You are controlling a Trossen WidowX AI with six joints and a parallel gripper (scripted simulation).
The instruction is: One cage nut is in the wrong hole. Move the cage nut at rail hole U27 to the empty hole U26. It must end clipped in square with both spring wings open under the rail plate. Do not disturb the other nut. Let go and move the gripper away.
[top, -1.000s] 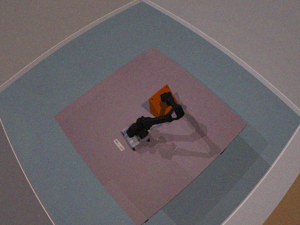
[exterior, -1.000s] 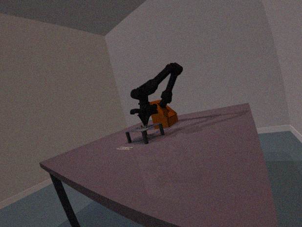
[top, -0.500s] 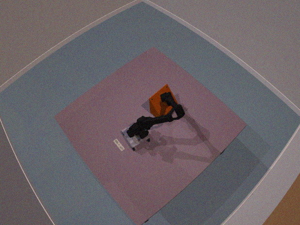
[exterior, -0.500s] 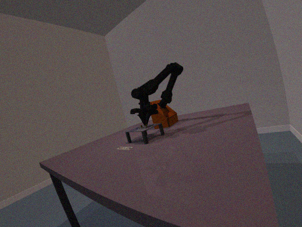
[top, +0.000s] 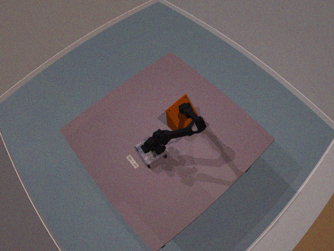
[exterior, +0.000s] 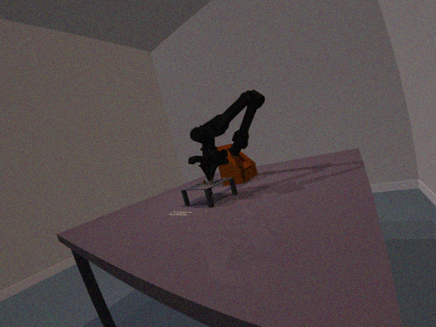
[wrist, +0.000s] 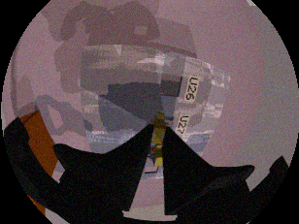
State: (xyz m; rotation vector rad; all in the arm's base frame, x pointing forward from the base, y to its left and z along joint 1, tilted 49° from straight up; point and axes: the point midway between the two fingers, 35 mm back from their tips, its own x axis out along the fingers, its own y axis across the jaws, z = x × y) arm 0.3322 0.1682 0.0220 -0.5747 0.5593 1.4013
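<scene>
While black pincer (top: 154, 150) (exterior: 209, 180) (wrist: 159, 127) stands nearly closed, gripping small yellow cage nut (wrist: 159, 118) beside U27, extraction seems in hand. Next: free nut fully, carry toward one o'clock in wrist view, above dark square hole U26 (wrist: 170, 87).

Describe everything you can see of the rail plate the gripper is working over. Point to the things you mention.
The pale grey, shiny, metal-looking rail plate (top: 148, 159) (wrist: 99, 62) lies raised above the pinkish tabletop (top: 113, 116) (exterior: 247, 247) on short dark legs, three of them visible in the exterior view. White labels reading U26 and U27 sit along one side; a dark square opening is beside U26. Near U27, the black gripper (exterior: 210, 180) (wrist: 159, 126) is shut on a yellowish cage nut (wrist: 159, 120). Whether that nut touches the plate is unclear.
</scene>
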